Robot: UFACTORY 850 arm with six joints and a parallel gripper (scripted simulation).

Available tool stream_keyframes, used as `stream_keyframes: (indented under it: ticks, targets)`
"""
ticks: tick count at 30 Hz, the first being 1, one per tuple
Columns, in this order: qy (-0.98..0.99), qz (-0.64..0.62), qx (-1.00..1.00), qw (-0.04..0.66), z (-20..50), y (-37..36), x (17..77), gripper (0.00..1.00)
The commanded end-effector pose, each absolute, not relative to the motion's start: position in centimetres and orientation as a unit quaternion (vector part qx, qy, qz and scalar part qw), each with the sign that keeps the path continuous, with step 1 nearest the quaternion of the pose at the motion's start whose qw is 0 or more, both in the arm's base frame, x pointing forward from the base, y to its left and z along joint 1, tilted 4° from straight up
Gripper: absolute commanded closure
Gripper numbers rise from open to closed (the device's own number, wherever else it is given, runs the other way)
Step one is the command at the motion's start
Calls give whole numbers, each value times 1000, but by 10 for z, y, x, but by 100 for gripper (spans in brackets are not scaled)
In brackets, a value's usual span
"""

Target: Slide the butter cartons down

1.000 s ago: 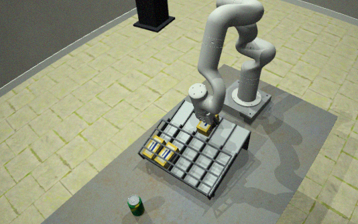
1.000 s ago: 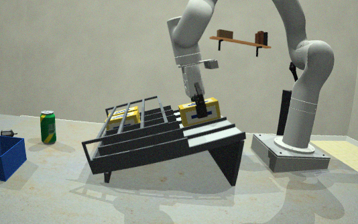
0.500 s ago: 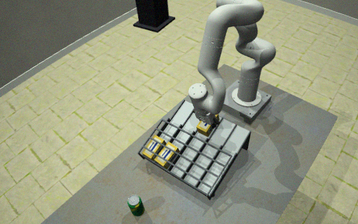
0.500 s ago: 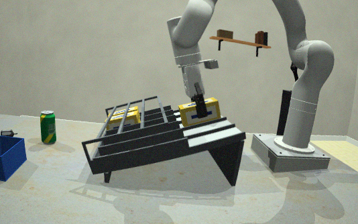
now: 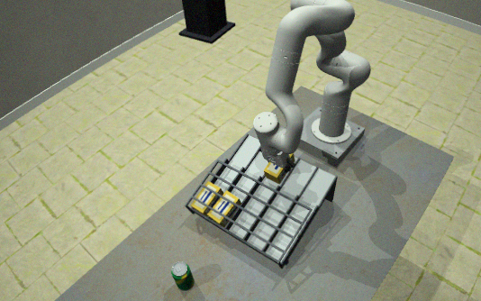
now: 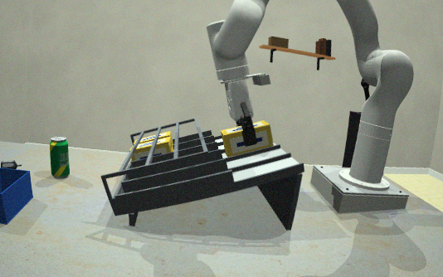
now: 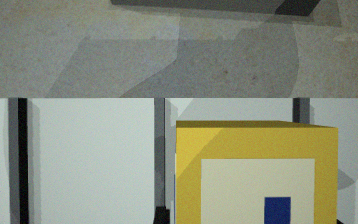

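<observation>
The sloped five-lane shelf (image 5: 322, 184) (image 6: 175, 196) stands on the table. One butter carton (image 5: 205, 197) lies at the bottom stop of the leftmost lane in the top view. A second carton (image 5: 222, 207) lies at the stop of the lane beside it. The third carton (image 5: 273, 172) (image 6: 231, 145) (image 7: 256, 142) sits high in the middle lane, above the barred section. My gripper (image 5: 282, 164) (image 6: 248, 138) (image 7: 251, 219) is open around this carton, a finger on each side. In the wrist view a narrow gap shows at the left finger; the far finger is mostly hidden.
Dark bars (image 5: 255, 204) (image 6: 177, 141) cross above the lower lanes. Dark dividers separate the lanes. A green can (image 5: 183, 276) (image 6: 60, 157) stands beyond the shelf's low end, and a blue bin (image 6: 5, 196) stands near it. The robot base (image 5: 331, 131) (image 6: 362, 192) is behind the high end.
</observation>
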State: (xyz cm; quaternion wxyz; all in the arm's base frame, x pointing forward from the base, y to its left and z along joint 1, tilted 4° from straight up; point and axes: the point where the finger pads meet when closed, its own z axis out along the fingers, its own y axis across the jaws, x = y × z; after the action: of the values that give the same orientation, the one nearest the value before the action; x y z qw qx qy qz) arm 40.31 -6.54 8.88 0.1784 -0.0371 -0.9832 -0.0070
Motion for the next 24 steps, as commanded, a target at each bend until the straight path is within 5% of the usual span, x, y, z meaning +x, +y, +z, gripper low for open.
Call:
stream_keyframes:
  ticks: [1, 24]
  targets:
    - [-983, -7, -37, 178, 89, -65, 404, 18]
    - [-983, -7, -37, 178, 89, -65, 404, 16]
